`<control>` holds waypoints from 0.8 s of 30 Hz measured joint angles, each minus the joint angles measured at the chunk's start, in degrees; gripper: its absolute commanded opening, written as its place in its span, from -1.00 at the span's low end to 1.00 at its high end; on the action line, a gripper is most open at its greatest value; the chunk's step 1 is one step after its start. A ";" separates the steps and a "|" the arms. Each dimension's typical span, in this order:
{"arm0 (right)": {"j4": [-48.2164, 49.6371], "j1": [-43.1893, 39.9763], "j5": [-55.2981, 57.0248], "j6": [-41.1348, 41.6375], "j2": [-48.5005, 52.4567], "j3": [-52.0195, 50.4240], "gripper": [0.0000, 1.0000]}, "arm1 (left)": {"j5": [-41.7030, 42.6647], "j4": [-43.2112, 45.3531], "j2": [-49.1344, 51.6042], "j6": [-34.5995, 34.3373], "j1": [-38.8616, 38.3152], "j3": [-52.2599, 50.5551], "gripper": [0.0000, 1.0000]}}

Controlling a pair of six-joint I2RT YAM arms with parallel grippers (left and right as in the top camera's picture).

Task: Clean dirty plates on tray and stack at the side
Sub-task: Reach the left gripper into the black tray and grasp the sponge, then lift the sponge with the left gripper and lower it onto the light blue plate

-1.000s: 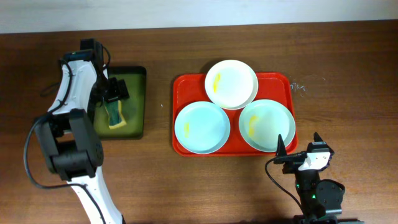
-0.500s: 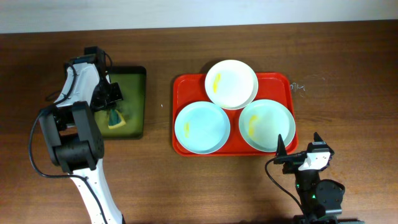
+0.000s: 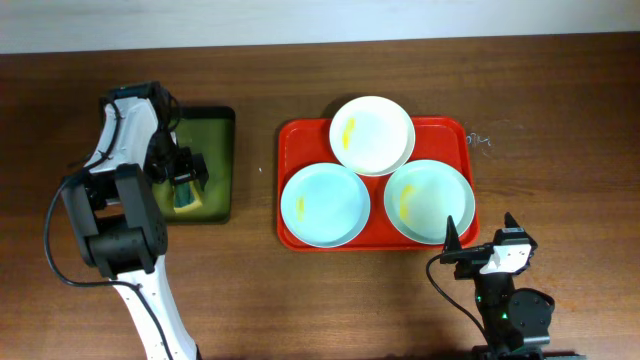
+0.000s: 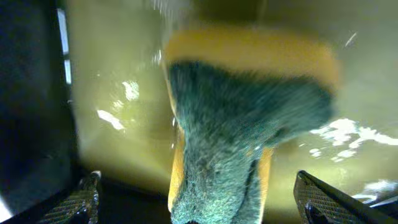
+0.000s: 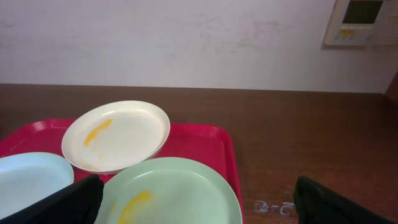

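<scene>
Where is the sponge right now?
Overhead, the sponge lies in the green tray at table left, under the left gripper, whose open jaws straddle it.

On the red tray (image 5: 208,140), a yellow-smeared cream plate (image 5: 118,134) overlaps a mint plate (image 5: 177,190); the end effector (image 5: 198,182) has its fingers spread.

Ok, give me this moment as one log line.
left gripper: open, over yellow-green scouring sponge in dark green tray | right gripper: open, parked | three yellow-smeared round plates: all on red-orange plastic tray
</scene>
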 measured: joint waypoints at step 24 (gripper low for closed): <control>0.00 0.00 0.00 -0.04 0.00 0.00 0.97 | 0.28 10.14 -0.02 2.78 0.00 -2.49 -1.00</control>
